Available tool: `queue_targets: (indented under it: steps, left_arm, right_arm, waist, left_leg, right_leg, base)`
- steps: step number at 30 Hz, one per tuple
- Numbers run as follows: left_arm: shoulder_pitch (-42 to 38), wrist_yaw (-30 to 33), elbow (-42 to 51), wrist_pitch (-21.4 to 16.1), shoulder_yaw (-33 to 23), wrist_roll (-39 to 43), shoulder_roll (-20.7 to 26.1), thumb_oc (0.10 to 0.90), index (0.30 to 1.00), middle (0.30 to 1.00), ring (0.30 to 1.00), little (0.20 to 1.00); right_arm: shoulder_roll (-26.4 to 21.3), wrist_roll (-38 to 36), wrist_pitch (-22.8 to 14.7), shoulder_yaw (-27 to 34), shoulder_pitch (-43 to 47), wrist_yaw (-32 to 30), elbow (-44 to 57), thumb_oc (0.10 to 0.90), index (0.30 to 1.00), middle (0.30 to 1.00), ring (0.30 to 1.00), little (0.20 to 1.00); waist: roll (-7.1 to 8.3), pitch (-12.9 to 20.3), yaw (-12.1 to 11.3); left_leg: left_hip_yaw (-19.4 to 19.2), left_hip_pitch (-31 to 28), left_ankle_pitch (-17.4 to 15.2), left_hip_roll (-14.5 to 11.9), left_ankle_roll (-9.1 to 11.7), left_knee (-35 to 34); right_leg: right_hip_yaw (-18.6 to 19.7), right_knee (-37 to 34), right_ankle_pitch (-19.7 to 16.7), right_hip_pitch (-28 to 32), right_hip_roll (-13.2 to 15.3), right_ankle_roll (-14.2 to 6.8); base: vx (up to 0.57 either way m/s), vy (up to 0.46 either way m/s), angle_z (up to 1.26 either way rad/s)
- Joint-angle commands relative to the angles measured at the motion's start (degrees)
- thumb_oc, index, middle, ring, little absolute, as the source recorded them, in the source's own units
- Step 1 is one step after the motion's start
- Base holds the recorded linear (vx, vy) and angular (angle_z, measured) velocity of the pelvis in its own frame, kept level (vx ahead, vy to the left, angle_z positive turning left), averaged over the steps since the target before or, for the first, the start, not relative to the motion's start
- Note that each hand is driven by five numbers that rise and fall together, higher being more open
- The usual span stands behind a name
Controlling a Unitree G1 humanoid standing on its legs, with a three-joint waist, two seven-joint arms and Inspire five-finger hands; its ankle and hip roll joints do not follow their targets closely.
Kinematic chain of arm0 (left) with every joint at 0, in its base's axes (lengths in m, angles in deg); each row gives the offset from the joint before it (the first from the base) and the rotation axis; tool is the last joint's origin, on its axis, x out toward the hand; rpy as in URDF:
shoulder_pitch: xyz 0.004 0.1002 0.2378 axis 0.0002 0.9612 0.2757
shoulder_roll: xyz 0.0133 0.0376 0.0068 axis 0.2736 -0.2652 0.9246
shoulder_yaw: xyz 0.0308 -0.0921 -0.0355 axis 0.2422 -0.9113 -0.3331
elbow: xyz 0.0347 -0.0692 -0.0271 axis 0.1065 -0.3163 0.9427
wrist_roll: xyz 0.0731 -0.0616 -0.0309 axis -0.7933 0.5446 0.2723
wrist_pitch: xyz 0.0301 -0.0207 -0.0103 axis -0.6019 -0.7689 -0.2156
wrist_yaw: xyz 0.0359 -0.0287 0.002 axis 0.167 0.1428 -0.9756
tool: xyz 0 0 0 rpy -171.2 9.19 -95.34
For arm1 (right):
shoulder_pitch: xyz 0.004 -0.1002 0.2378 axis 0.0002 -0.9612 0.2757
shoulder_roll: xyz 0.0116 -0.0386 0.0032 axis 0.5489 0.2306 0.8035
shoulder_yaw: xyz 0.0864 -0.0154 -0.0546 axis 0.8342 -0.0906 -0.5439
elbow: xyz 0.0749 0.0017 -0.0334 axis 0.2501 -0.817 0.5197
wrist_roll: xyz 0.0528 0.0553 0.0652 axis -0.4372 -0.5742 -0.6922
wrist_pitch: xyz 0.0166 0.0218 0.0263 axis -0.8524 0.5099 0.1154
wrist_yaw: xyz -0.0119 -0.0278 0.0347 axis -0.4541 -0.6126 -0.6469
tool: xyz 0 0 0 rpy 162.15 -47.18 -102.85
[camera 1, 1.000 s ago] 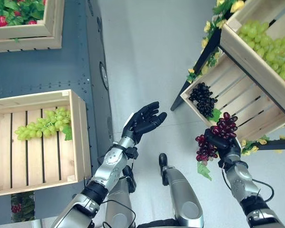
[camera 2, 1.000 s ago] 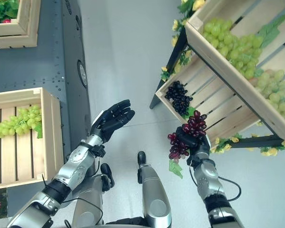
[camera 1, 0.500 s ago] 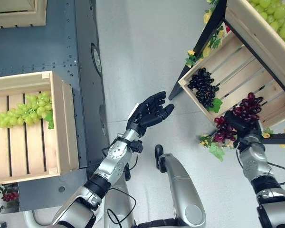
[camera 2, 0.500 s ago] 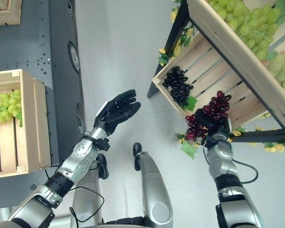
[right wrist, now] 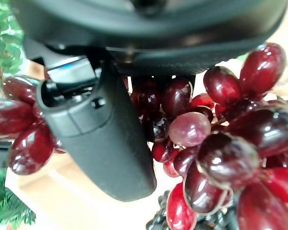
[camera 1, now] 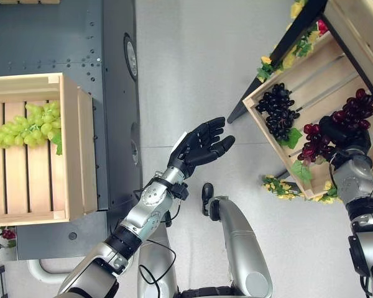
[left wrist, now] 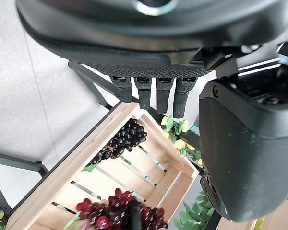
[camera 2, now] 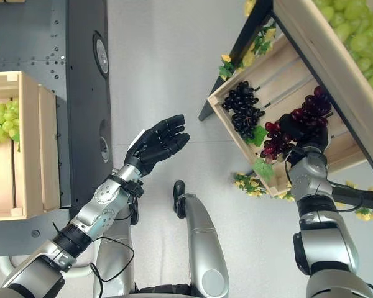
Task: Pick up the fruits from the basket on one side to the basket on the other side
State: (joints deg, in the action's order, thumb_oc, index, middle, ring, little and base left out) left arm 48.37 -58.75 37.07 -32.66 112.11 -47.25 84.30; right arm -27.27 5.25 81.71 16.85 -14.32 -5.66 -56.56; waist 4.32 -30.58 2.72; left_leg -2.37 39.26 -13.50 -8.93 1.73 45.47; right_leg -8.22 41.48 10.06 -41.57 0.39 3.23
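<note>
A bunch of red grapes (camera 1: 354,108) hangs over the slats of the lower wooden crate (camera 1: 311,81) on the right. My right hand (camera 1: 343,138) is shut on it; in the right wrist view the thumb (right wrist: 101,139) lies across the dark red grapes (right wrist: 216,143). A bunch of black grapes (camera 1: 276,112) lies in the same crate, nearer its far corner. My left hand (camera 1: 196,146) is open, held with the palm facing sideways over the floor in the middle. To the left stands another wooden crate (camera 1: 71,149) with green grapes (camera 1: 25,124) in it.
Above the lower crate slants a second crate (camera 2: 323,56) with green grapes (camera 2: 354,25). A black stand with yellow flowers (camera 1: 276,186) carries both. The left crate rests on a dark grey platform (camera 1: 62,37). Pale floor lies between the two sides.
The camera has shifted. My right hand has carried the red grapes from beside the stand to over the lower right crate. The left hand stays open in the middle.
</note>
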Motion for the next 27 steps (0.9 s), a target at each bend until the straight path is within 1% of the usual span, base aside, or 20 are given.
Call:
queue_targets:
  steps: [1,6,9,13,14,15,18,19,24,27]
  left_arm:
    - [-0.9,-1.8,10.7,-3.9,1.0,0.5,-0.5,0.800,0.900,0.900,0.900,0.900]
    - [-0.7,-1.5,10.8,-4.2,1.0,0.8,0.1,0.800,0.900,0.900,0.900,0.900]
    - [-0.8,-1.8,10.7,-4.6,0.8,1.5,0.3,0.800,0.900,0.900,0.900,0.900]
    - [-0.9,-1.4,10.7,-4.3,0.9,1.9,0.2,0.800,0.900,0.900,0.900,0.900]
    - [-0.9,-1.2,10.8,-3.8,0.8,1.8,0.2,0.800,0.900,0.900,0.900,0.900]
    - [-0.9,-1.2,10.9,-3.7,0.9,1.9,0.2,0.800,0.900,0.900,0.900,0.900]
    - [-0.9,-1.3,10.9,-3.6,1.3,2.3,0.2,0.800,0.900,0.900,0.900,0.900]
    - [-0.8,-1.4,11.2,-3.6,1.6,2.5,0.2,0.800,0.900,0.900,0.900,0.900]
    - [-1.0,-1.4,11.2,-4.2,2.6,3.1,-0.3,0.800,0.900,0.900,0.900,0.900]
    - [-1.3,-1.9,10.9,-4.7,3.2,3.1,-0.6,0.800,0.900,0.900,0.900,0.900]
  right_arm:
    - [-10.4,0.1,-2.9,1.7,3.2,-2.8,1.1,0.400,0.300,0.300,0.300,0.300]
    - [-11.1,0.6,-2.4,1.9,3.6,-2.9,0.2,0.400,0.300,0.300,0.300,0.300]
    - [-11.5,1.5,-1.9,2.0,4.1,-3.7,-0.9,0.400,0.300,0.300,0.300,0.300]
    - [-11.9,2.0,-1.7,2.3,4.3,-5.3,-2.5,0.400,0.300,0.300,0.300,0.300]
    - [-11.9,2.4,-2.2,2.6,4.3,-6.1,-2.5,0.800,0.900,0.900,0.900,0.900]
    - [-11.9,2.4,-2.1,2.6,4.3,-6.3,-2.4,0.800,0.900,0.900,0.900,0.900]
    - [-12.0,4.1,-0.3,2.6,5.2,-10.6,-2.2,0.800,0.900,0.900,0.900,0.900]
    - [-12.5,5.9,0.4,2.5,5.7,-13.0,-3.5,0.800,0.900,0.900,0.900,0.900]
    - [-12.9,6.8,1.2,1.8,7.1,-14.7,-4.8,0.800,0.900,0.900,0.900,0.900]
    - [-13.0,7.5,1.7,1.1,8.2,-17.4,-5.5,0.800,0.900,0.900,0.900,0.900]
  waist:
    - [-0.04,0.8,-0.2]
    - [0.02,0.8,-0.2]
    - [-0.16,0.8,-0.3]
    - [-0.41,0.8,-0.3]
    - [-0.52,0.8,-0.2]
    - [-0.53,0.8,-0.2]
    - [-0.73,0.8,-0.2]
    - [-0.97,0.8,-0.2]
    - [-1.59,0.8,-0.3]
    - [-1.93,0.8,-0.2]
  left_leg:
    - [-5.5,0.0,-0.9,3.6,-3.8,6.5]
    - [-5.4,-0.2,-1.7,3.6,-4.0,6.7]
    - [-5.6,-0.4,-2.1,3.7,-4.2,6.7]
    - [-5.7,-0.5,-2.2,3.8,-4.3,6.7]
    - [-5.6,-0.4,-2.3,3.9,-4.3,6.9]
    - [-5.6,-0.4,-2.3,3.9,-4.3,6.9]
    - [-5.8,-0.2,-2.6,4.0,-4.4,6.9]
    - [-5.9,-0.3,-2.6,4.1,-4.4,6.5]
    - [-6.5,-0.4,-2.3,4.2,-4.5,5.6]
    - [-6.9,-0.8,-2.1,4.4,-4.5,4.4]
  right_leg:
    - [-0.3,-3.2,-3.1,5.5,-0.7,-0.8]
    - [-0.2,-2.8,-2.8,5.5,-0.5,-1.0]
    - [-0.1,-2.5,-2.7,5.5,-0.3,-1.1]
    - [0.0,-2.2,-2.5,5.3,-0.2,-1.0]
    - [0.1,-2.0,-2.4,5.2,-0.3,-1.0]
    - [0.1,-2.0,-2.4,5.2,-0.3,-1.0]
    - [0.1,-1.6,-2.3,4.8,0.0,-1.0]
    - [0.1,-1.6,-2.2,4.6,0.0,-1.0]
    - [0.1,-1.9,-2.1,4.3,0.4,-0.9]
    - [0.2,-2.3,-2.0,4.3,0.5,-0.9]
  base:
    - [0.00,0.000,0.00]
    - [0.03,0.016,0.05]
    - [0.00,0.000,0.00]
    - [0.00,0.000,0.00]
    - [0.00,0.000,0.00]
    - [0.00,0.000,0.00]
    - [0.00,0.000,0.00]
    - [0.00,0.000,0.00]
    - [0.00,0.005,-0.01]
    - [-0.02,0.005,-0.05]
